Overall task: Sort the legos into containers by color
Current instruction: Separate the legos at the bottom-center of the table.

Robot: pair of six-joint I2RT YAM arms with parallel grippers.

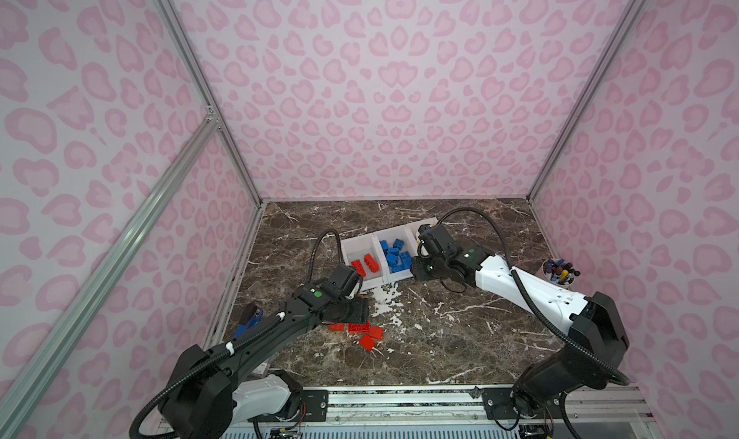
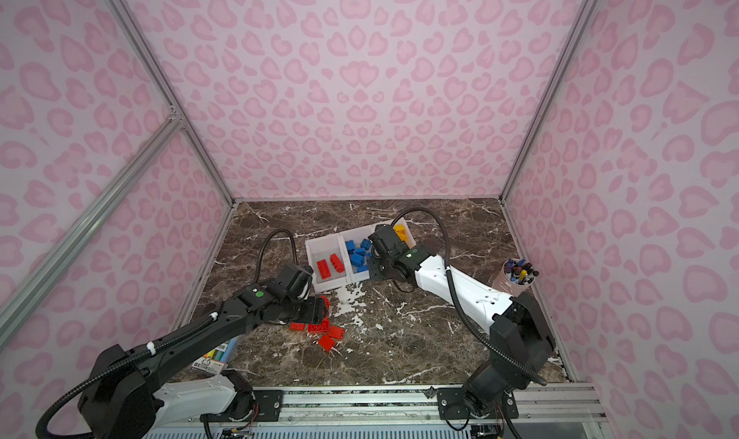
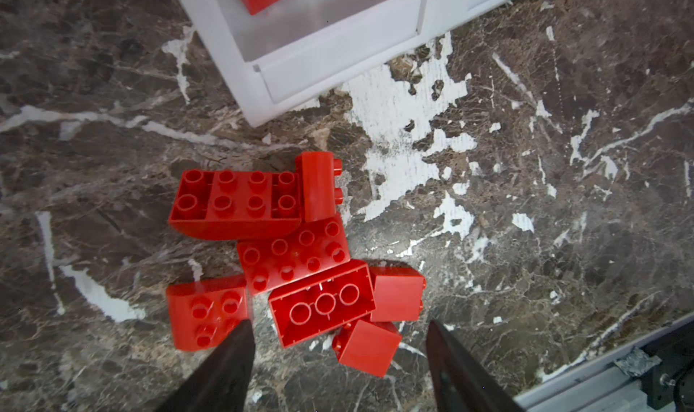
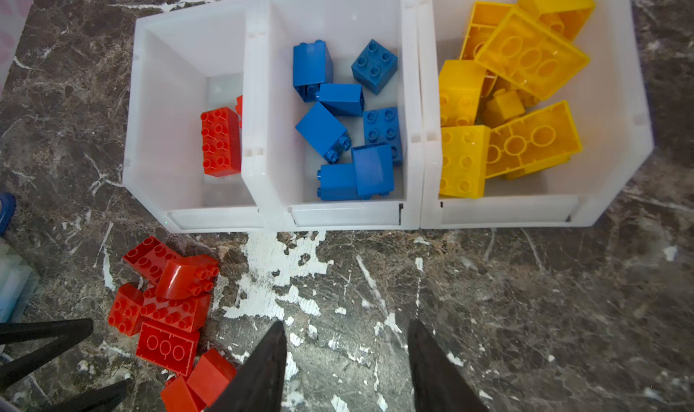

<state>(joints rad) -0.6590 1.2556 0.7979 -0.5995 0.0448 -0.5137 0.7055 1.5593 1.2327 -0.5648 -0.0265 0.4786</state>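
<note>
- Left gripper [image 3: 338, 325], jaws wide, empty, above loose red bricks [image 1: 362, 331], lower centre in a top view.
- Upturned red brick [image 3: 322, 304] just ahead, long axis nearly across the jaws.
- Right gripper [image 4: 346, 323], jaws apart, empty, farther off.

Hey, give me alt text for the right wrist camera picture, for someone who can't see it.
Three joined white bins hold red legos at one end, blue legos in the middle, yellow legos at the other. A pile of loose red legos lies on the marble table before the bins, and the right claw hangs open over bare marble.
</note>
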